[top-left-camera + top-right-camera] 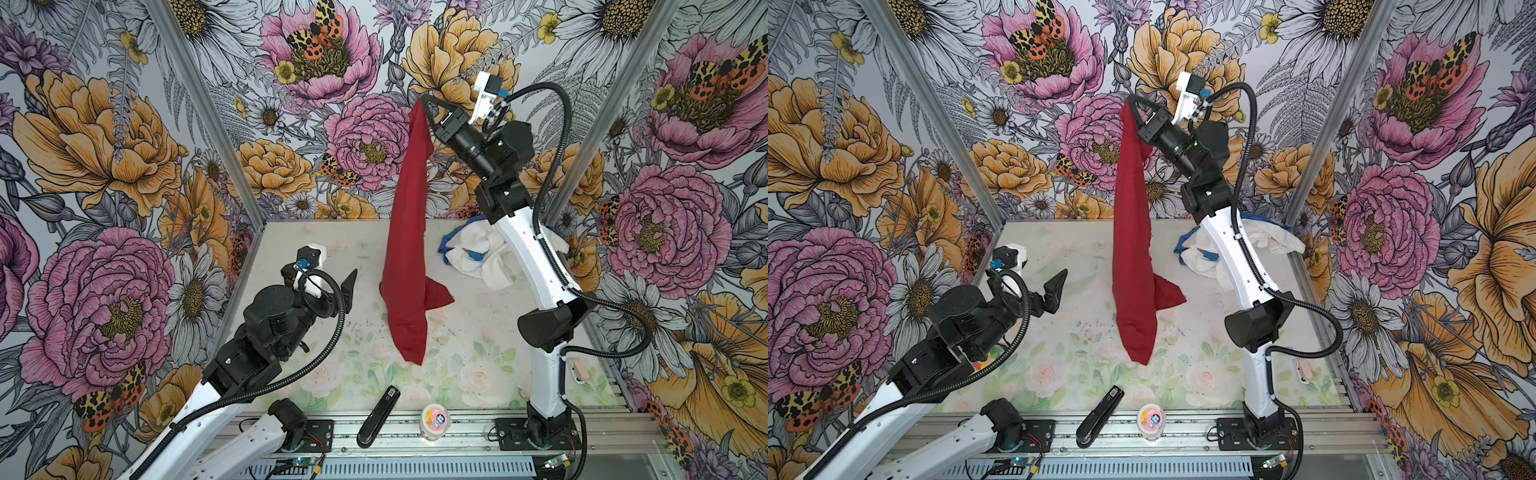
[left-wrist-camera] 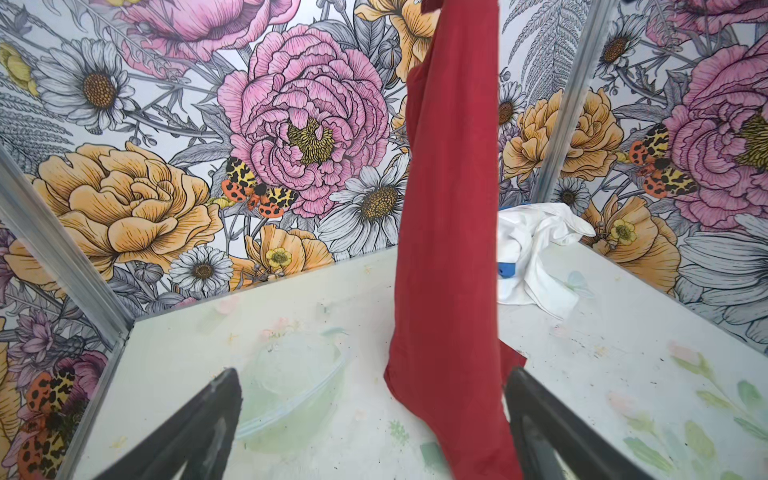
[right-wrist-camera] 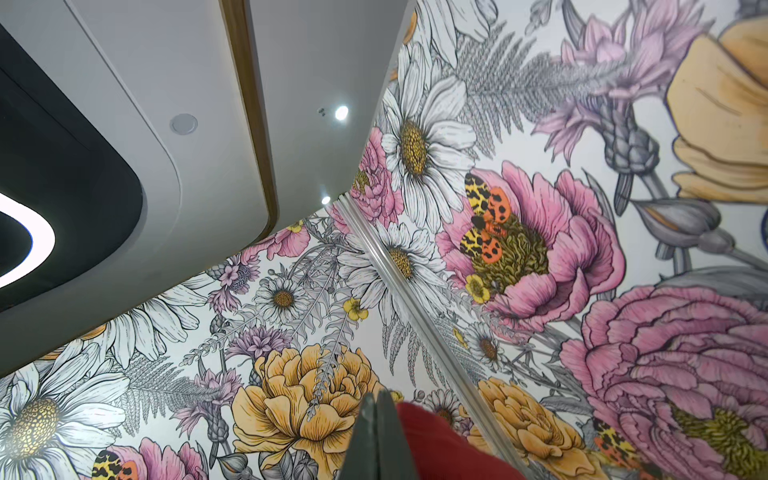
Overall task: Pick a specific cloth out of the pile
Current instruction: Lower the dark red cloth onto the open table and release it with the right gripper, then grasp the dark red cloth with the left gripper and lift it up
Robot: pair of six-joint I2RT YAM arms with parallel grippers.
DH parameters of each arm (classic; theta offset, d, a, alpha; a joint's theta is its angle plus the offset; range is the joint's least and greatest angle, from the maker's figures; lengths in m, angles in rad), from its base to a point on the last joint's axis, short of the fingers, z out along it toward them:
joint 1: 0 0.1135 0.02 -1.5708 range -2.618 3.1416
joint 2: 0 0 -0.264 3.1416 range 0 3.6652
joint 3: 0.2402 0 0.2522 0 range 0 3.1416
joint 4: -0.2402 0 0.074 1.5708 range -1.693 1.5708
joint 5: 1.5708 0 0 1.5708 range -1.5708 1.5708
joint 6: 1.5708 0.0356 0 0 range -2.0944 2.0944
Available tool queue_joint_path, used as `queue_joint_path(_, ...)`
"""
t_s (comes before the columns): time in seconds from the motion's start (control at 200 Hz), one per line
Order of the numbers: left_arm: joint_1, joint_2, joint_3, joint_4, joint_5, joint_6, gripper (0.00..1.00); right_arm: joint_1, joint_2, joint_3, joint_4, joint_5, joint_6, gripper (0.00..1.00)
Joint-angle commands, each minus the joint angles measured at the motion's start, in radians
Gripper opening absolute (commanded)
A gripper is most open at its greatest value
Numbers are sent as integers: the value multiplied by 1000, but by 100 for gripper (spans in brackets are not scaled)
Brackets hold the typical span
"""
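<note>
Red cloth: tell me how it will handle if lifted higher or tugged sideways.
Very floppy, probably: the red cloth hangs as a limp drape from the right gripper, its tail crumpled on the table. Likely light, since a pinch at one end carries it. A sideways tug would probably swing it, not slide it.

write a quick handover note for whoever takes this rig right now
Grippers: the right gripper is shut on the cloth and raised high. The left gripper is open, empty and low beside it.
Things: the cloth hangs over the middle of the table. The pile, white and blue, lies back right, apart from it.
Done: the cloth is out of the pile.
Left: probably lay it down clear of the pile and release.
</note>
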Motion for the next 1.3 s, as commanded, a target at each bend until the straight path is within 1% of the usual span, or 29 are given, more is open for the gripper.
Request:
queue_joint_path(0.0,54,43,30,-75,19,-114,99,25,-65,-262,221,-41,44,0)
queue_joint_path(0.135,147,123,63,-144,118,-215,99,50,-155,-619,309,-76,60,0)
queue_joint_path(0.15,156,134,65,-150,120,-222,99,54,-166,-663,323,-80,62,4)
queue_joint_path(0.16,162,140,67,-153,148,-225,99,56,-174,-692,331,-83,63,7)
queue_joint_path(0.195,182,162,71,-157,184,-234,99,65,-199,-779,351,-97,56,18)
queue_joint_path(0.22,190,179,71,-157,205,-235,99,67,-220,-844,352,-99,48,28)
queue_joint_path(0.31,197,241,85,-156,235,-229,99,75,-327,-1062,325,-56,-6,52)
queue_joint_path(0.385,197,295,99,-155,238,-227,99,76,-454,-1210,208,18,-88,67)
queue_joint_path(0.445,197,353,111,-153,260,-228,99,81,-557,-1296,64,86,-157,75)
queue_joint_path(0.48,197,394,122,-150,280,-227,99,83,-611,-1335,-28,125,-189,78)
queue_joint_path(0.545,193,494,151,-145,314,-231,99,81,-726,-1421,-165,188,-233,79)
queue_joint_path(0.621,177,632,220,-140,318,-233,98,78,-853,-1540,-254,248,-247,79)
queue_joint_path(0.706,146,821,343,-143,288,-219,95,75,-985,-1678,-310,314,-238,80)
queue_joint_path(0.776,135,973,460,-157,257,-221,90,73,-1044,-1758,-360,340,-227,82)
queue_joint_path(0.906,121,1245,685,-223,243,-212,81,75,-1078,-1827,-369,333,-192,87)
queue_joint_path(0.971,106,1340,783,-268,195,-199,76,75,-1087,-1830,-371,334,-192,88)
queue_joint_path(1.041,91,1414,868,-315,135,-185,75,73,-1098,-1828,-371,337,-206,89)
queue_joint_path(1.066,86,1436,890,-323,90,-180,75,72,-1102,-1827,-370,339,-212,90)
queue_joint_path(1.131,81,1486,950,-343,52,-175,75,70,-1097,-1818,-369,337,-232,90)
queue_joint_path(1.191,81,1526,1000,-356,13,-179,72,66,-1082,-1806,-369,327,-249,90)
queue_joint_path(1.246,80,1551,1037,-363,-22,-180,65,65,-1062,-1787,-369,310,-264,90)
queue_joint_path(1.296,80,1568,1062,-366,-49,-172,55,66,-1043,-1770,-369,293,-272,90)
